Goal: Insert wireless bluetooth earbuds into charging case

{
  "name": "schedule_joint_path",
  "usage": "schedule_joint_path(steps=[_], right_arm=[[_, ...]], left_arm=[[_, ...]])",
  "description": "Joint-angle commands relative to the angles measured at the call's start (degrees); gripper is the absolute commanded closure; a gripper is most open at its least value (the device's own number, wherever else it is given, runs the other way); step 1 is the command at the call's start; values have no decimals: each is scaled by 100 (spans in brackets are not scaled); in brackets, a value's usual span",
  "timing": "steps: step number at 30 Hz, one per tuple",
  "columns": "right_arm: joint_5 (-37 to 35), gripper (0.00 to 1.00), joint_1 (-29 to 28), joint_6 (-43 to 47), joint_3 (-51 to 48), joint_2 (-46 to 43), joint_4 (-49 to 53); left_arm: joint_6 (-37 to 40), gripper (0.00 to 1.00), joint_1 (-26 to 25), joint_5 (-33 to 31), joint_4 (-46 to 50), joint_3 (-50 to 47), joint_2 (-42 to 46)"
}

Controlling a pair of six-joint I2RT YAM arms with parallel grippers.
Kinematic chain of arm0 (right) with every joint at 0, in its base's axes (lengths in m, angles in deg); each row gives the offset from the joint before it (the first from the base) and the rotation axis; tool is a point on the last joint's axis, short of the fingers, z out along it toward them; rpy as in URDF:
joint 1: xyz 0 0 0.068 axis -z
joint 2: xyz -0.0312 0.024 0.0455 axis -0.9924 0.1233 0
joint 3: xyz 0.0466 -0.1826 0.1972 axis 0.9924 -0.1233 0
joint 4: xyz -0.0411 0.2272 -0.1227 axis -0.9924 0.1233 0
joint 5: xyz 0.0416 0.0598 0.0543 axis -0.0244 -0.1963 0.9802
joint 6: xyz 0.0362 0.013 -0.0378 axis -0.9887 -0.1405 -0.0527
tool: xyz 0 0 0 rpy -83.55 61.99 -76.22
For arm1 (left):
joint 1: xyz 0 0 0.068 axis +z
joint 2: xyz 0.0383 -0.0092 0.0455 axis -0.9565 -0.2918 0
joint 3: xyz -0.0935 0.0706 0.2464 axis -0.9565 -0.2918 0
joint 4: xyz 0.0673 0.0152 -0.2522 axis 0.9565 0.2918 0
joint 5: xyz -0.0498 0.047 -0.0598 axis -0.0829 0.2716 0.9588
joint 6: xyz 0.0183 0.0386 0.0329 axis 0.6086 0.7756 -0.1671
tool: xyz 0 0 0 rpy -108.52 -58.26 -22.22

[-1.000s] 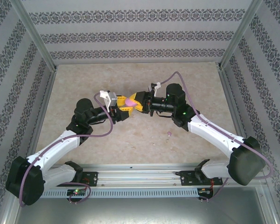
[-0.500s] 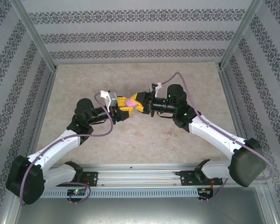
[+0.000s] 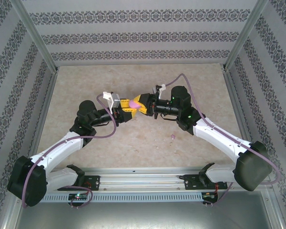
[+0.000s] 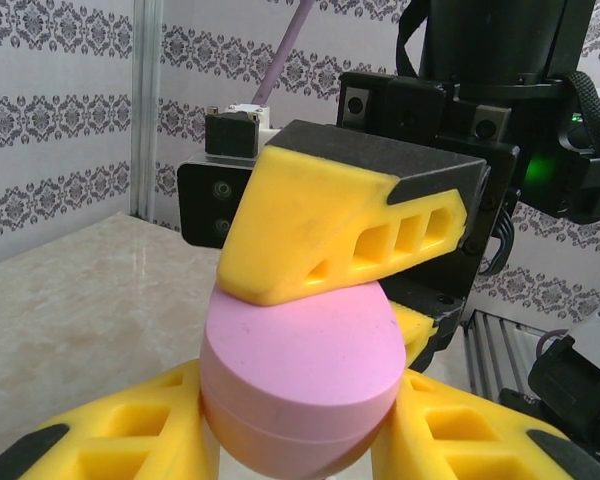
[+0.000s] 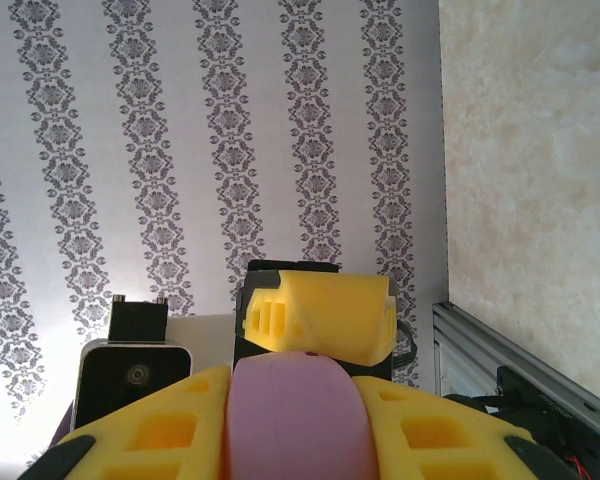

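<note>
While the 2 arms meet above the middle of the bench [image 3: 133, 152], a pink oval case [image 4: 300, 380] is held between them, raised off the surface. The right end effector [image 3: 143, 105] is clamped on the case, and its yellow fingers [image 5: 170, 420] flank the case in the right wrist view. The left end effector [image 3: 126, 109] comes from the opposite side, its fingers closing on the case's 2 flanks, but it doesn't grip the case yet. 1 tiny pinkish earbud [image 3: 172, 137] lies alone on the bench beside the right forearm, well apart from the case.
</note>
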Motion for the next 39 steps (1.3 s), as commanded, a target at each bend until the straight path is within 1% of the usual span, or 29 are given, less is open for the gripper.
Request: schedule_joint_path(steps=[1, 3, 4, 7, 10, 14, 17, 21, 24, 26, 28, 31, 34, 39], right_arm=[[123, 75, -64, 124, -102, -12, -226], [127, 69, -55, 129, -111, -12, -227], [127, 64, -51, 145, -110, -15, -227], [242, 53, -30, 430, 61, -38, 33], [346, 41, 14, 1058, 353, -170, 748], [336, 31, 147, 2133, 768, -443, 2013], [287, 30, 277, 2911, 1007, -693, 2679], [292, 30, 376, 3895, 1208, -976, 3163], [527, 31, 371, 4988, 1717, -913, 4167], [476, 32, 357, 5703, 2097, -828, 4858], [381, 32, 340, 6231, 2344, -798, 5219], [197, 32, 308, 6817, 2379, -880, 5201], [-83, 33, 257, 7336, 2194, -1033, 4928], [224, 30, 134, 8103, 1864, -1164, 4265]], left_arm=[[-151, 70, -2, 197, -444, -34, -17], [-155, 73, -6, 209, -441, -35, -17], [-160, 74, -2, 219, -438, -32, -7], [-178, 75, -2, 234, -434, -44, 25], [-233, 75, -6, 249, -324, -39, 104], [-240, 76, -6, 289, -91, -31, 274], [-222, 76, -2, 430, 237, 57, 381], [-249, 77, 5, 610, 570, 152, 534], [-236, 77, 2, 692, 876, 209, 692], [-218, 77, 7, 756, 1092, 264, 785], [-251, 78, -1, 822, 1267, 313, 838], [-380, 78, -1, 912, 1351, 364, 905], [-521, 78, -4, 1075, 1375, 430, 914], [-727, 78, -3, 1369, 1322, 457, 931]])
